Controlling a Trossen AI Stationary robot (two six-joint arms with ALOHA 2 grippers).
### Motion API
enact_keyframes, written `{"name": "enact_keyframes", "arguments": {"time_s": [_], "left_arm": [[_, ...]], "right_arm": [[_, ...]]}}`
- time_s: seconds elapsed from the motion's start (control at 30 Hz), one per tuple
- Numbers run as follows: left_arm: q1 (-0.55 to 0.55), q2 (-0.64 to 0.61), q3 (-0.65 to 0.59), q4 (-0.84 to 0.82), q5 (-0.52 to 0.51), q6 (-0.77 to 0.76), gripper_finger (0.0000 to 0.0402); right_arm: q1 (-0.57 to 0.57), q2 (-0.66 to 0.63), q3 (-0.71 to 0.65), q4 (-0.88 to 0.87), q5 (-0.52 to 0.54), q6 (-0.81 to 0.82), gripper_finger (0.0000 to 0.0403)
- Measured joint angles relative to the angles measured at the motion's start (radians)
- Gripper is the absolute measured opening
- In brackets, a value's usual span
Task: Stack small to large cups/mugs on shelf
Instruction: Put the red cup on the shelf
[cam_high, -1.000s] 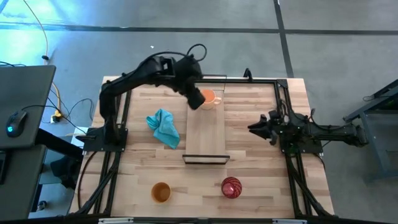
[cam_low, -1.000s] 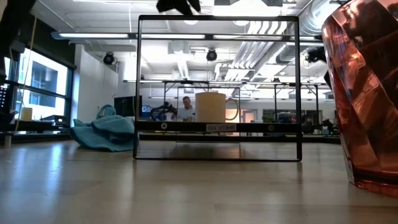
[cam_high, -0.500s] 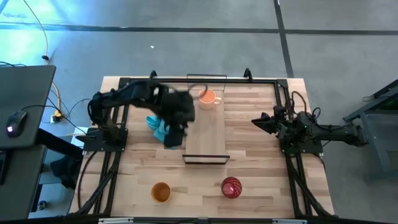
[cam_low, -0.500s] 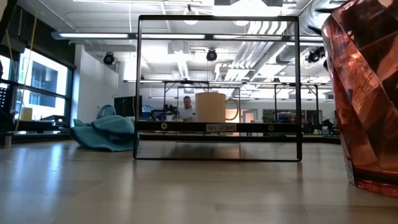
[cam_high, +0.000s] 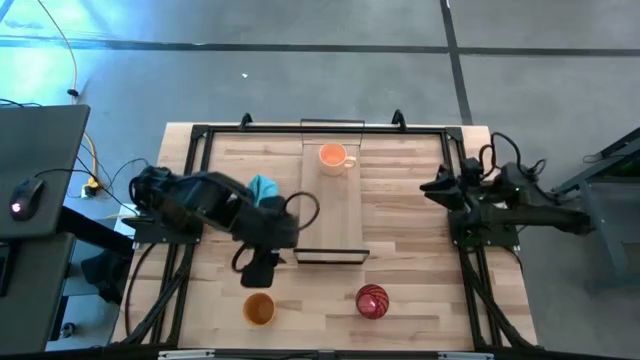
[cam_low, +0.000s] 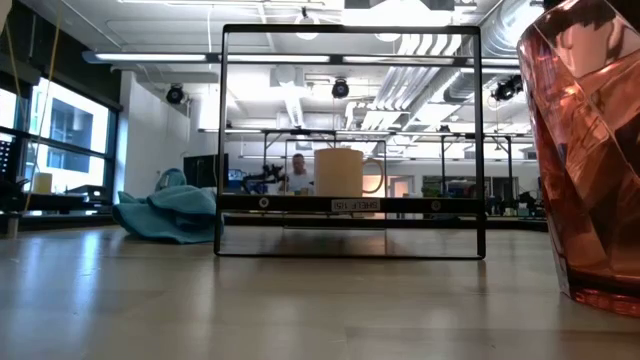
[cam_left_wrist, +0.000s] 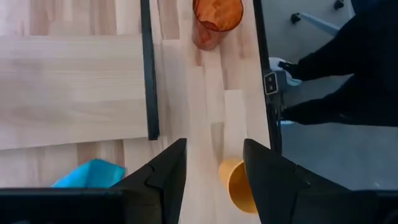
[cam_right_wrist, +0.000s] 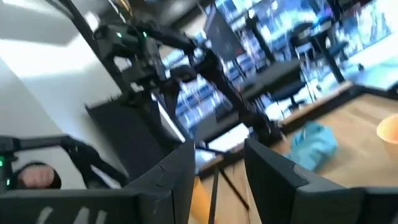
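A pale orange mug (cam_high: 333, 157) stands on the far end of the shelf (cam_high: 330, 215), a narrow light-wood board with a dark lip at its near end. The low view shows the mug (cam_low: 340, 172) upright behind that lip. The amber-brown cup (cam_high: 259, 309) and the dark red patterned cup (cam_high: 372, 301) stand on the table near its front edge. My left gripper (cam_high: 258, 272) hangs open above the table, just on the far side of the amber-brown cup (cam_left_wrist: 238, 185), and points steeply down. My right gripper (cam_high: 432, 187) is open at the table's right, raised and holding nothing.
A crumpled teal cloth (cam_high: 263, 187) lies left of the shelf, partly under my left arm. Black frame rails (cam_high: 200, 160) run along the table's edges. In the low view the dark red cup (cam_low: 585, 150) fills the right side.
My left gripper has swung from over the mug at the shelf's far end toward the table's near edge, passing over the teal cloth and turning as it went. It now stands by the amber-brown cup. My right gripper has risen. The cups have not moved.
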Motion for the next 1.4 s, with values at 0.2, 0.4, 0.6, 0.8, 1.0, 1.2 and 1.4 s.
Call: {"name": "enact_keyframes", "arguments": {"time_s": [0.2, 0.4, 0.6, 0.8, 1.0, 1.2, 1.4], "left_arm": [[-0.078, 0.0, 0.0, 0.0, -0.16, -0.11, 0.0147], [-0.146, 0.0, 0.0, 0.0, -0.303, -0.237, 0.0147], [-0.208, 0.001, 0.0, 0.0, -0.341, -0.344, 0.0147], [-0.226, 0.008, 0.0, 0.0, -0.388, -0.405, 0.0147], [-0.232, 0.046, 0.0, 0.001, -0.369, -0.423, 0.0147], [-0.265, 0.091, -0.002, 0.003, -0.377, -0.462, 0.0147], [-0.285, 0.11, 0.0, 0.029, -0.433, -0.549, 0.0147]], "right_arm": [[0.001, 0.1, 0.215, -0.263, -0.079, -0.042, 0.013], [0.001, 0.232, 0.396, -0.507, -0.169, -0.042, 0.013], [0.009, 0.361, 0.513, -0.715, -0.236, -0.107, 0.013], [0.064, 0.44, 0.534, -0.752, -0.251, -0.179, 0.013], [0.133, 0.505, 0.534, -0.757, -0.264, -0.178, 0.013], [0.214, 0.555, 0.534, -0.748, -0.268, -0.192, 0.013], [0.287, 0.57, 0.534, -0.703, -0.27, -0.225, 0.013]]}}
